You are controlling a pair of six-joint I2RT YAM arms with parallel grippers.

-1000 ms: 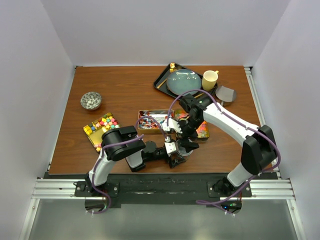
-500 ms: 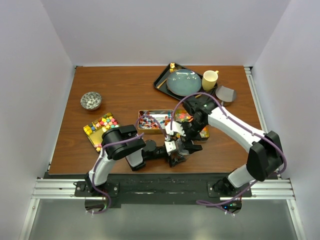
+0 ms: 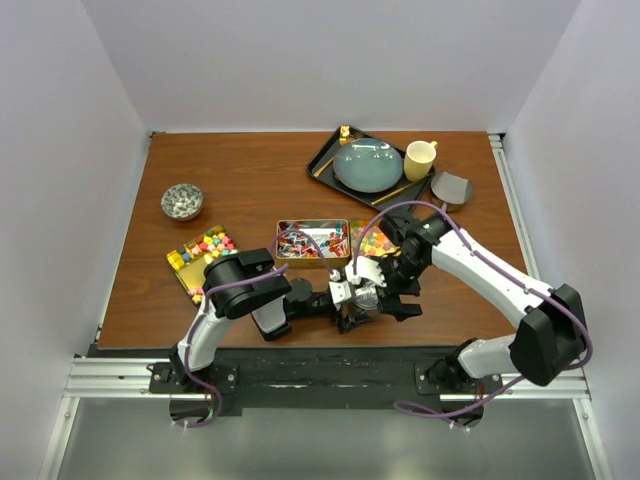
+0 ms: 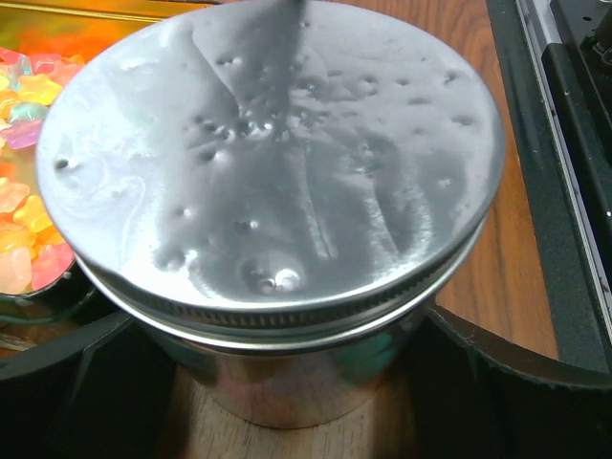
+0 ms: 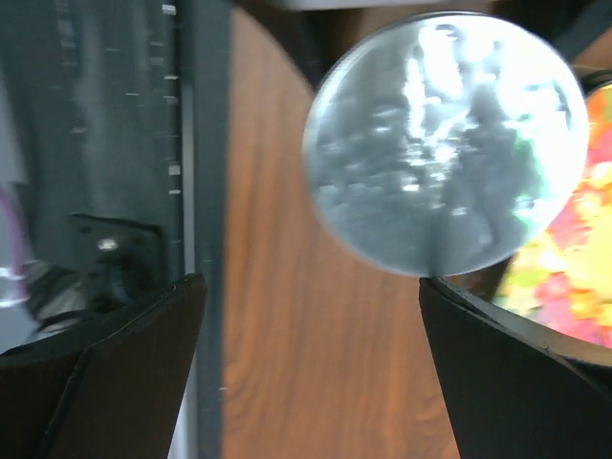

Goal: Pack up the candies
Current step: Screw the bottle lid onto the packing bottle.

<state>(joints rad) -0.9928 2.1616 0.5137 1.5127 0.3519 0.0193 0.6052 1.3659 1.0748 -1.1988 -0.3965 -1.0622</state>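
Observation:
A small clear glass jar (image 4: pixel 287 382) with a silver screw lid (image 4: pixel 277 153) stands on the table near the front edge. My left gripper (image 4: pixel 287 402) is shut on its body, one black finger (image 4: pixel 76 392) on each side. My right gripper (image 5: pixel 311 287) hangs open and empty just beside the lid (image 5: pixel 445 143). In the top view the two grippers, left (image 3: pixel 348 305) and right (image 3: pixel 392 298), meet at the jar (image 3: pixel 365 298). The candies lie in gold tins: chunky pieces (image 3: pixel 205 250), wrapped ones (image 3: pixel 312 240), gummies (image 3: pixel 372 240).
A black tray (image 3: pixel 325 165) at the back holds a blue-green plate (image 3: pixel 367 165). Beside it stand a yellow cup (image 3: pixel 420 158) and a grey scoop (image 3: pixel 452 188). A small bowl (image 3: pixel 182 201) sits at the left. The table's black front rail (image 5: pixel 134 143) is close to the right gripper.
My right gripper has drawn away from above the gummy tin toward the front edge and right, and now sits beside the jar. The left gripper has stayed on the jar.

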